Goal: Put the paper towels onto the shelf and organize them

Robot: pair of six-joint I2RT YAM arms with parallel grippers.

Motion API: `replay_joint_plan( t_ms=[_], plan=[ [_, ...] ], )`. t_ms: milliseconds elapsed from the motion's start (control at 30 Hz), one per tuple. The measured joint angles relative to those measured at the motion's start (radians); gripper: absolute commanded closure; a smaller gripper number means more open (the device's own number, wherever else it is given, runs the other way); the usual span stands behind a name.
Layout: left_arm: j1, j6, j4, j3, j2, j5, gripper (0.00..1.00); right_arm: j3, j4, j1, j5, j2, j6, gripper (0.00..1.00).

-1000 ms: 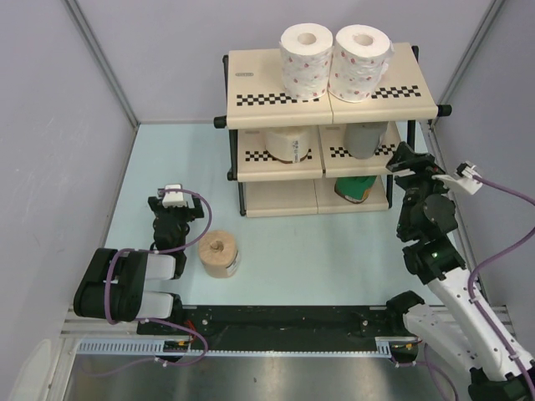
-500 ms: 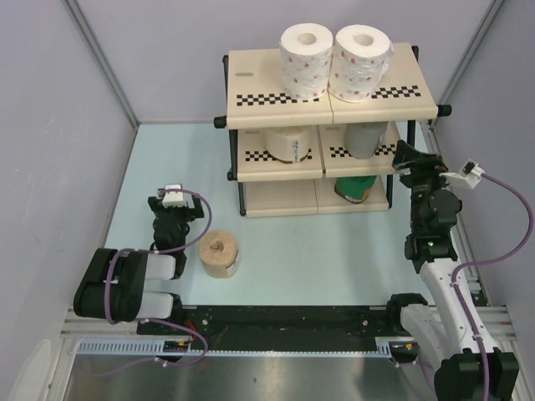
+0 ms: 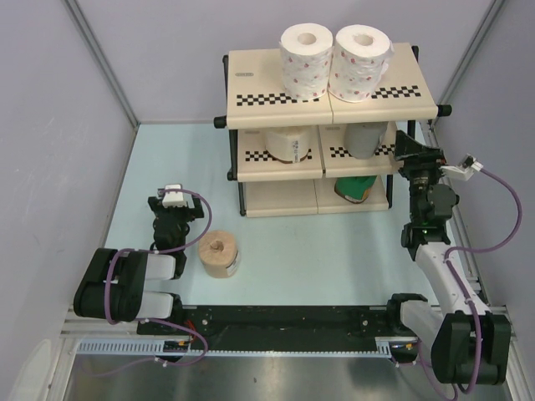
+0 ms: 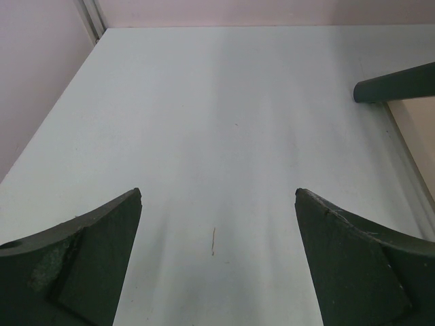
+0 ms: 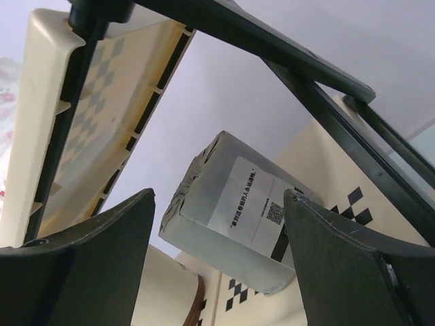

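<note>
The shelf (image 3: 259,109) stands at the back of the table. Two white red-dotted paper towels (image 3: 305,60) (image 3: 361,60) stand on its top tier. A cream roll (image 3: 288,142) and a grey roll (image 3: 364,138) sit on the middle tier, and a green roll (image 3: 358,188) on the bottom right. A tan-brown roll (image 3: 219,253) stands on the table beside my left gripper (image 3: 170,207), which is open over bare table (image 4: 217,191). My right gripper (image 3: 410,150) is open at the shelf's right end. In the right wrist view the grey roll (image 5: 238,210) lies beyond the fingertips (image 5: 219,195), untouched.
Grey walls enclose the table on the left, back and right. The shelf's black frame tubes (image 5: 319,115) cross close above my right gripper. One black shelf tube (image 4: 394,81) shows at the right of the left wrist view.
My right arm has straightened and its gripper has shifted slightly right and back along the shelf's right end, staying open. The left arm and all rolls have not moved.
</note>
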Motion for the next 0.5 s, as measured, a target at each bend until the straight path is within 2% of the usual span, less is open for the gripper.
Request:
replay_joint_plan(
  t_ms=[267,500],
  plan=[
    [0.000,0.000,0.000,0.000,0.000,0.000,0.00,0.000,0.074,0.013,0.009,0.039,0.023,0.20],
    [0.000,0.000,0.000,0.000,0.000,0.000,0.00,0.001,0.098,0.077,0.071,0.101,0.010,0.20]
  ],
)
